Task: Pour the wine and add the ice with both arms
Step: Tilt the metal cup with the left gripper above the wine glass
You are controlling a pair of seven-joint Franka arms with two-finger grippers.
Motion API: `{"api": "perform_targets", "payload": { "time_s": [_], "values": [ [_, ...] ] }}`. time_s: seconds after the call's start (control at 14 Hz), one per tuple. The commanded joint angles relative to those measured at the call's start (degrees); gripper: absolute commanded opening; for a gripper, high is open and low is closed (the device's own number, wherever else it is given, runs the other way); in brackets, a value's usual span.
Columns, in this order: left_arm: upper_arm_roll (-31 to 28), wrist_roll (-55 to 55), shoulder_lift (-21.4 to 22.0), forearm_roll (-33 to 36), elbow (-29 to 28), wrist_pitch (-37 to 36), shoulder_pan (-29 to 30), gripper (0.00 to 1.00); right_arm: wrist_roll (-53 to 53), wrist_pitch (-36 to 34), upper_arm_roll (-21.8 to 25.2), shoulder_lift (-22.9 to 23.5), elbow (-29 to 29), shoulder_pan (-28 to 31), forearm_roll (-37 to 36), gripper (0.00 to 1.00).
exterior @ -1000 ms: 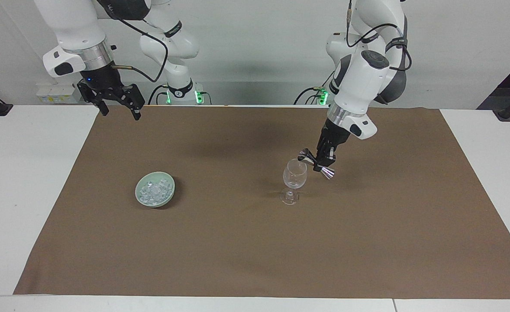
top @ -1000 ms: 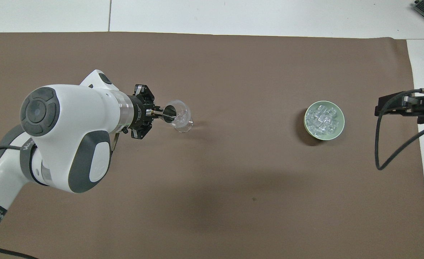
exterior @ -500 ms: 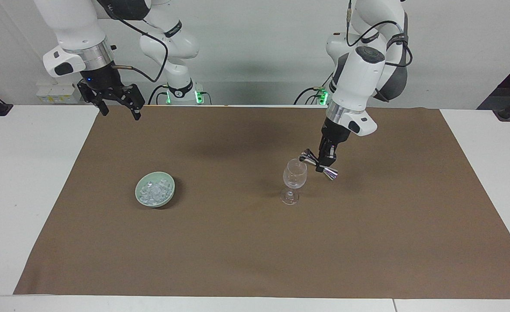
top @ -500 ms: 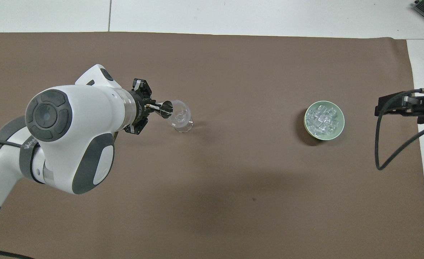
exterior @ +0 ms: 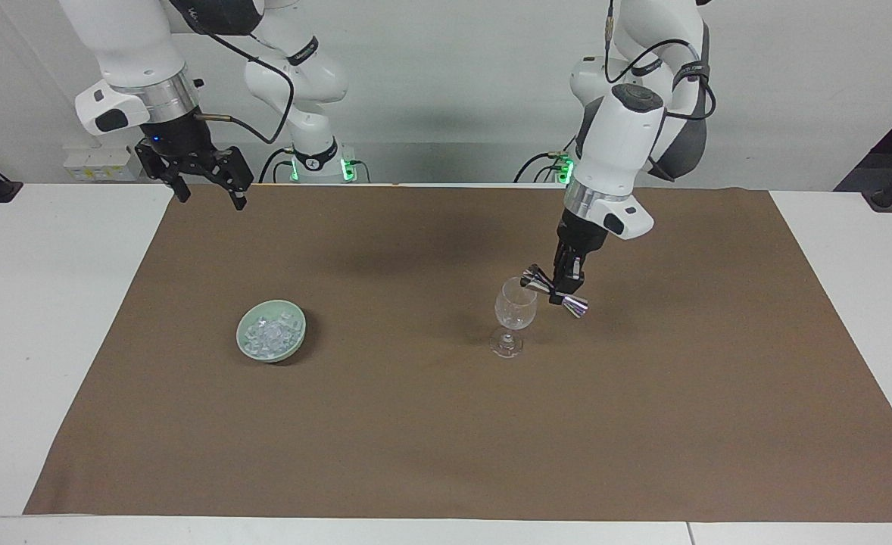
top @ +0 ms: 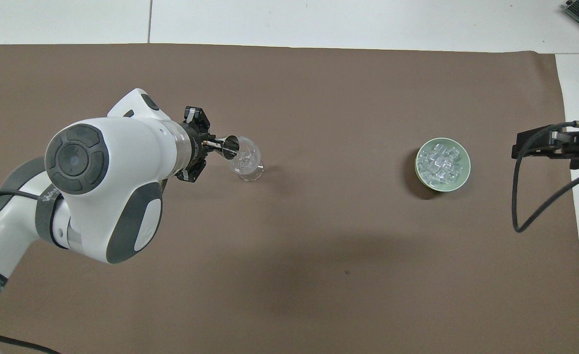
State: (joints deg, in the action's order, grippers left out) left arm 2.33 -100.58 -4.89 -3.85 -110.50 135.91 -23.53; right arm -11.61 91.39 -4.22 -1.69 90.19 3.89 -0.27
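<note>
1. I am watching a white table covered by a brown cloth (exterior: 446, 424), with my two white robot arms standing along one edge.
2. A clear stemmed wine glass (exterior: 515, 310) stands upright on the cloth, toward the left arm's end of the table.
3. My left gripper (exterior: 565, 290) hangs just beside the glass rim, its fingers clamped on the narrow waist of a silver double-ended jigger (exterior: 554, 291).
4. The jigger is tipped over, one cup mouth at the lip of the glass and the other cup pointing away and slightly down.
5. I cannot make out any liquid in the glass or any stream leaving the jigger (clear glass hides a lot).
6. A pale green bowl (exterior: 271, 331) sits on the cloth toward the right arm's end, well apart from the glass.
7. The ice (exterior: 269, 332) lies heaped in that bowl as small clear cubes.
8. My right gripper (exterior: 204, 183) waits high over the cloth's edge by its own base, fingers spread wide and holding nothing.
9. I judge the pouring step to be in hand, with no ice added yet.
10. Next, I would level the jigger, carry it clear without clipping the rim, then send the right gripper down to the bowl.
</note>
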Motion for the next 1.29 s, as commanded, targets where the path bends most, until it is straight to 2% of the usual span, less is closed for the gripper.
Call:
{"api": "perform_targets", "payload": {
  "time_s": [0.0,0.64,1.21],
  "values": [
    [-0.75,-1.82,-0.29,1.39,0.55,0.94,-1.16,0.0,-0.26,-0.6,-0.26,-0.07,-0.1,0.51,1.33,1.0],
    [-0.84,-1.73,-0.38,1.56,0.63,1.29,-1.16,0.0,-0.26,-0.6,-0.26,-0.07,-0.1,0.51,1.33,1.0],
    [-0.75,-0.24,-0.47,5.87,0.55,2.78,-1.16,0.0,-0.26,-0.6,-0.26,-0.07,-0.1,0.51,1.33,1.0]
  ]
}}
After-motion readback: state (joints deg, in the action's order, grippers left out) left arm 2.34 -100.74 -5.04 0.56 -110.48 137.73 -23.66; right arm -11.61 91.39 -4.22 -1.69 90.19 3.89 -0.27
